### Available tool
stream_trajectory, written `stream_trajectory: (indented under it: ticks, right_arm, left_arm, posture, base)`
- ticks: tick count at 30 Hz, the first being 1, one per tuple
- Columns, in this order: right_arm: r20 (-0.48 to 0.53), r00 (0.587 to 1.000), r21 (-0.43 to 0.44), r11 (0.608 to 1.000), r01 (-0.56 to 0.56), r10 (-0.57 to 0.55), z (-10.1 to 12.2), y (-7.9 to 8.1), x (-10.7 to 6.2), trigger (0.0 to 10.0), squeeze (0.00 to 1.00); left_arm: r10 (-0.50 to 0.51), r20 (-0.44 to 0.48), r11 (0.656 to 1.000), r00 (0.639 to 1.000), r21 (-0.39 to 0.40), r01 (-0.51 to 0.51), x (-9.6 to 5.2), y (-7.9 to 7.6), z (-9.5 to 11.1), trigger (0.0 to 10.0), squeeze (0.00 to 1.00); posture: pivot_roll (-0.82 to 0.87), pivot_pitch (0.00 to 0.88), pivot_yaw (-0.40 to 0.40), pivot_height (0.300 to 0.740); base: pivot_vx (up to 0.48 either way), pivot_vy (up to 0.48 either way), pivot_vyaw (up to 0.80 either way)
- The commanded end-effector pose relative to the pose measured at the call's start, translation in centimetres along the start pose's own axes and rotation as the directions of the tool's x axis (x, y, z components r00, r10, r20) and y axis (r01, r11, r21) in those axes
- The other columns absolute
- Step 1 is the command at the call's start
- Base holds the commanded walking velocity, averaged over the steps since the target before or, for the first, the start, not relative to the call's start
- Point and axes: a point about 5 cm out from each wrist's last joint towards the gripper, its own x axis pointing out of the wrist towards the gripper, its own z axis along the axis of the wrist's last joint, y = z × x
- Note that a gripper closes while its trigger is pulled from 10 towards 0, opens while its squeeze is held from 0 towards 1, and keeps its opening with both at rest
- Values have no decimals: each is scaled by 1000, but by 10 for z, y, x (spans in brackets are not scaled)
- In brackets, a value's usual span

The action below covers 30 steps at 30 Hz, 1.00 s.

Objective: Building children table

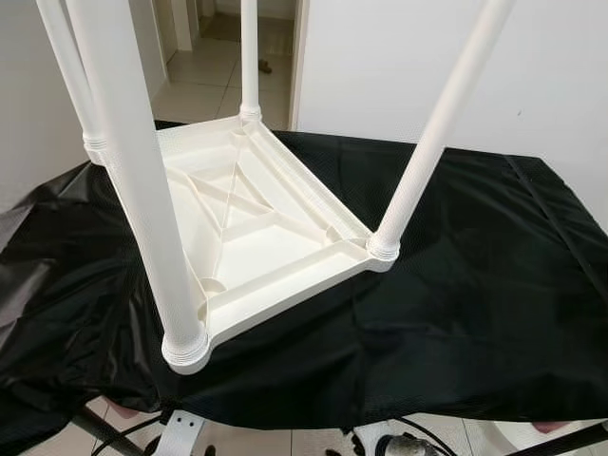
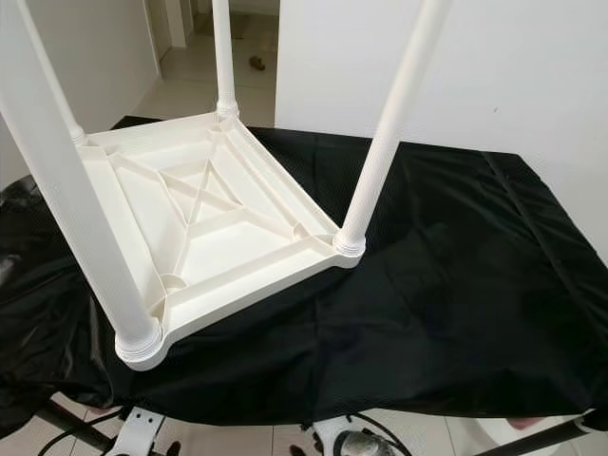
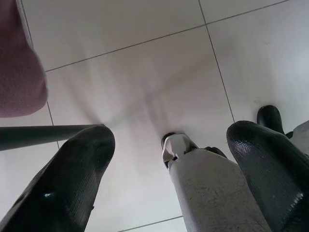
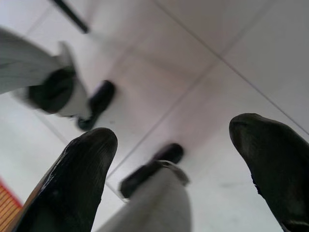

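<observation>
White plastic children table (image 1: 249,223) lies upside down on the worktop (image 1: 475,285), which is draped in a black sheet; ribbed underside faces up, sitting toward the worktop's left half and angled to its edges; four white legs (image 1: 432,142) stand up from the corner sockets, all seated at their collars; nearest leg (image 1: 133,180) at the front-left corner, just beside the worktop's front edge; far leg (image 1: 249,57) at the back corner near an open doorway (image 1: 242,38); right half of the sheet is wrinkled, nothing on it.

Both arms hang down below the worktop, pointed at the tiled floor (image 3: 145,72); left hand (image 3: 174,174) fingers apart, holding nothing, robot's own leg and foot seen between them; a dark worktop bar (image 3: 48,135) crosses beside its fingertip; right hand (image 4: 176,169) fingers likewise apart, nothing between them but floor and the robot's foot; that view is blurred.
</observation>
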Motion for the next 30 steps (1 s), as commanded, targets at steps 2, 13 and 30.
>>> stream_trajectory:
  ticks: [2,13,30]
  right_arm:
    - [42,995,-29,995,-91,92,5,10,2,10000,0]
    - [57,949,-230,929,-289,309,8,32,1,10000,0]
    - [117,885,-567,762,-313,450,26,35,-9,10000,0]
  left_arm:
    - [-3,-5,1000,1000,8,3,-2,-3,-5,10000,0]
    - [2,-1,999,1000,33,-2,-2,7,-2,10000,0]
    - [11,-12,999,1000,41,-11,-2,10,-4,10000,0]
  posture:
    - [146,38,-50,740]
    - [138,61,-27,740]
    - [124,55,-25,740]
  base:
    - [0,0,0]
    - [0,0,0]
    - [0,0,0]
